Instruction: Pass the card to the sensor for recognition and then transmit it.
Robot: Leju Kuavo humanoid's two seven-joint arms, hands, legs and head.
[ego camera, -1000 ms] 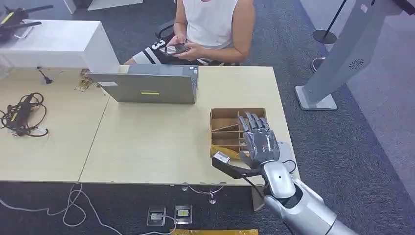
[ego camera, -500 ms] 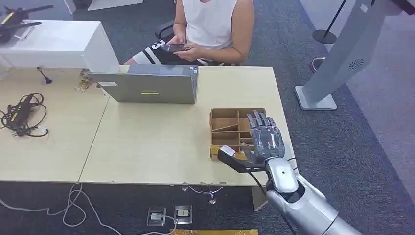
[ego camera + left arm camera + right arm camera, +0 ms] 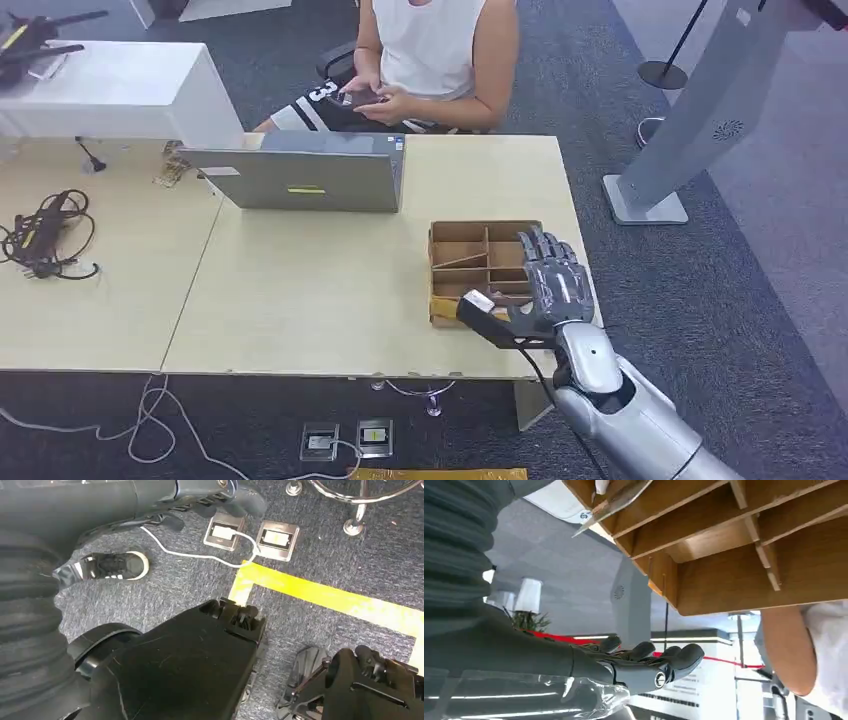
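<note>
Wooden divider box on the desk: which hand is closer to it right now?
Right. The right hand is over the wooden box's near right corner, fingers spread; the left hand hangs low over the carpet by the floor sockets.

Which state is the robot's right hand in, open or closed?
Open: the right hand hovers over the wooden divided box, fingers spread and holding nothing.

A brown divided box (image 3: 482,262) sits on the pale worktop (image 3: 300,290) near its right front corner, its slots open upward. In the right wrist view a thin pale card (image 3: 610,502) leans tilted in one slot, though it may be a loose divider; the angle is poor.
</note>
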